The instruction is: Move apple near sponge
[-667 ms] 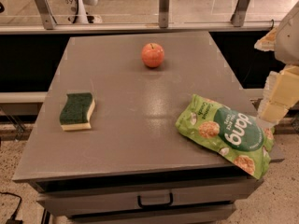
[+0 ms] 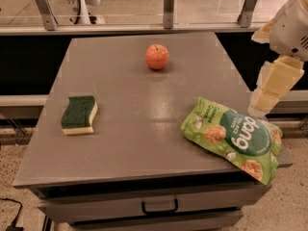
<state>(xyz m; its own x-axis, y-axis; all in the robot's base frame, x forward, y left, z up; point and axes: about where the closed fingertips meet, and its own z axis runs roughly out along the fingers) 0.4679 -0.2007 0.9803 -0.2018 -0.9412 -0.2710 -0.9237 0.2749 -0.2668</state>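
The tool (image 2: 270,84), whose state I cannot tell, hangs off the desk (image 2: 144,134) at three o'clock, so the apple (image 2: 157,57) at twelve lies ungrasped, well apart from the sponge (image 2: 79,114) at nine.

Single view, set high at the near side of the table (image 2: 144,148), tilted down and facing the far railing (image 2: 168,6). Mid distance: the whole tabletop is in frame, with the drawer front (image 2: 159,208) at the bottom. The gripper (image 2: 269,88) enters at the right edge, off the table's right side, near the snack bag (image 2: 236,136).

White vented arm (image 2: 291,27), pale-yellow gripper (image 2: 270,86) at right edge.
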